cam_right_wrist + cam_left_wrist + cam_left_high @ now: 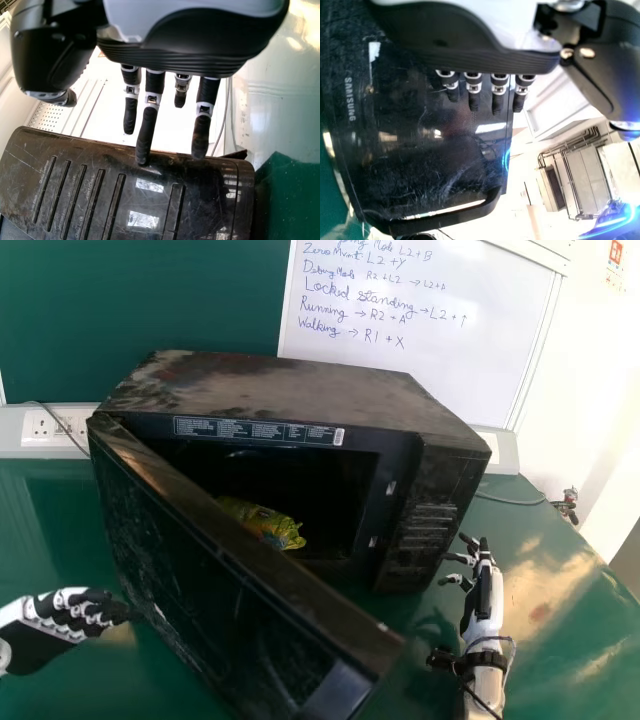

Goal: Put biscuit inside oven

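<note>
Since the biscuit packet (268,524) was lying inside the oven (290,388), that's where the snack was, folks. It was a yellow-green, crinkly-looking thing, down on its side, and the top edge of the open door (235,570) hid part of it from the head view.

My left fingers (95,602) were released, nothing in them, loosely stretched out on the left just beside the outer face of the door. From the left wrist, my left fingers (498,100) were in front of that scratched dark panel, with the long curved handle (445,220) running along one edge. Couldn't tell if I was actually touching the door, sorry.

My right fingers (485,585) were released too, pretty much straight and also holding nothing. They were near the side with the control panel (430,510), over the green bench (545,610). The right wrist view had my right fingers (145,132) pointing towards that panel and its row of long buttons, thumb out to the side. The oven itself was sitting on the bench, door swung wide, with a whiteboard (420,330) full of scribbles behind it and a wall socket (60,427) off to the left.
</note>
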Motion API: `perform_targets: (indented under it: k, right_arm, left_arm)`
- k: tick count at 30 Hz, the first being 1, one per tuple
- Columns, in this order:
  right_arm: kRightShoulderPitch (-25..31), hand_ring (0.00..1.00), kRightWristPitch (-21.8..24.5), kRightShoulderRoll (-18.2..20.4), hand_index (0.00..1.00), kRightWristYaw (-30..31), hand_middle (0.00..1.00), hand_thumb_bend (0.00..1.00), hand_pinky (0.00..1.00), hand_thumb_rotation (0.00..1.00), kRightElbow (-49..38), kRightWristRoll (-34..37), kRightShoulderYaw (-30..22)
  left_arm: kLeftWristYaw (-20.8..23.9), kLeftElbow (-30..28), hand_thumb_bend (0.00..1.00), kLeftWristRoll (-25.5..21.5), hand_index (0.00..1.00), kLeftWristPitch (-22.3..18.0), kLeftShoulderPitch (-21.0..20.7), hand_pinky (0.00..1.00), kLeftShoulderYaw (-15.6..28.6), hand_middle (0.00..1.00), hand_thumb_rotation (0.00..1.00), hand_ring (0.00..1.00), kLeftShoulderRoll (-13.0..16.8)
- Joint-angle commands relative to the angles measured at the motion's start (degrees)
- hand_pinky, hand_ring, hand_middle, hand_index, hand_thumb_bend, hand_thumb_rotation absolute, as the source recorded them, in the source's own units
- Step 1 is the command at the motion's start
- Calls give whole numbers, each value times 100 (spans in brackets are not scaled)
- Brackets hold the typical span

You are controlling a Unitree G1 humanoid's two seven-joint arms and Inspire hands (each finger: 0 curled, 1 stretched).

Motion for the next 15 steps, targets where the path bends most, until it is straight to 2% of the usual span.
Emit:
perform_targets:
  k: [1,4,7,10,12,15]
  right_arm:
    - [259,36,-30,190,75,-32,46,65,29,89,188,-22,17]
    - [268,37,-34,181,75,-68,47,66,29,90,191,-60,33]
    - [270,36,-40,188,75,-99,46,67,28,89,181,-69,36]
    - [277,36,-36,187,75,-105,46,67,28,89,175,-73,42]
    - [281,35,-60,172,75,-135,46,66,28,90,184,-111,65]
    - [285,36,-74,166,75,-127,46,65,28,90,191,-117,74]
  left_arm:
    - [43,-88,0,31,38,111,58,8,4,42,0,30,-12]
    - [76,-82,0,94,38,47,1,9,6,40,0,29,-58]
    - [262,-184,0,173,38,68,47,9,-20,39,0,28,-104]
    - [581,-343,0,393,39,-87,118,11,-16,42,0,31,-212]
    - [831,-441,0,546,42,-174,183,13,-33,44,0,33,-302]
    - [1095,-580,0,729,53,-188,237,15,-160,50,0,37,-380]
